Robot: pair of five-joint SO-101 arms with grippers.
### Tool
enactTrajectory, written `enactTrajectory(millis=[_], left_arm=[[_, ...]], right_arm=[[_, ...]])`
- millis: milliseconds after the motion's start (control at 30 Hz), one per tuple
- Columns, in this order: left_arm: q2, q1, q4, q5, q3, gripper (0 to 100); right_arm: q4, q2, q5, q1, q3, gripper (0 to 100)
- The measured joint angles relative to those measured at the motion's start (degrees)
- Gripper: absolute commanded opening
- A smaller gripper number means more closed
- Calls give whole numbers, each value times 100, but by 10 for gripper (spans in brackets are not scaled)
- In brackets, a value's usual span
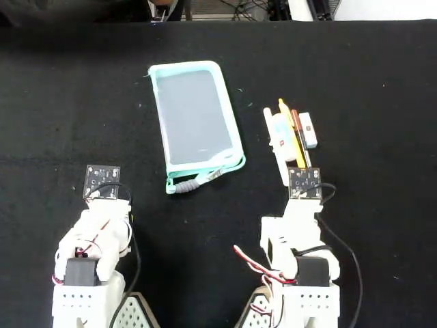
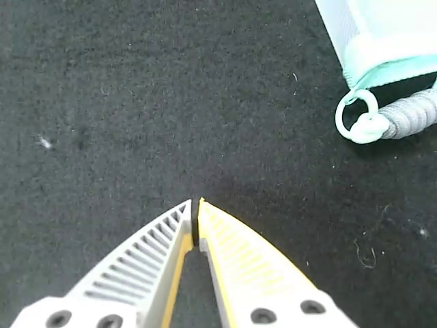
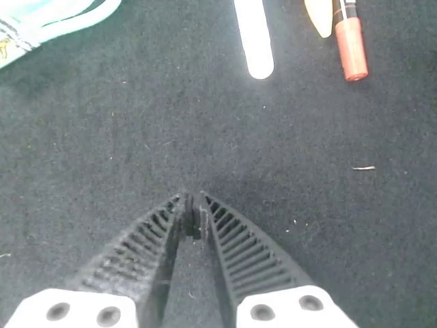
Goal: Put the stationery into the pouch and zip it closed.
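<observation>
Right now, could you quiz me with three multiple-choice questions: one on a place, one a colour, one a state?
1. Where is the stationery relative to the pouch? A) inside it B) beside it on the table C) on top of it
2. What colour is the pouch's trim? A) mint green B) red C) black
3. How is the left gripper? A) gripping a pen B) gaping wide C) shut on nothing
Answers: 1 B, it lies on the table apart from the pouch; 2 A, the border is mint; 3 C, its jaws meet with nothing between.
</observation>
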Motion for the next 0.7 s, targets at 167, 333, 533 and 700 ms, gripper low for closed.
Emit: enactTrajectory(millis=[167, 333, 533, 700], left_arm=[[0, -413, -281, 0, 0, 39], [0, -1380, -818, 0, 0, 40], [0, -1407, -879, 0, 0, 40], [0, -1407, -879, 0, 0, 40]], right_arm=[[0, 0, 0, 0, 0, 14], [0, 0, 0, 0, 0, 15], [-791, 0, 536, 0, 0, 15], [-1477, 0, 2048, -35, -9, 15]])
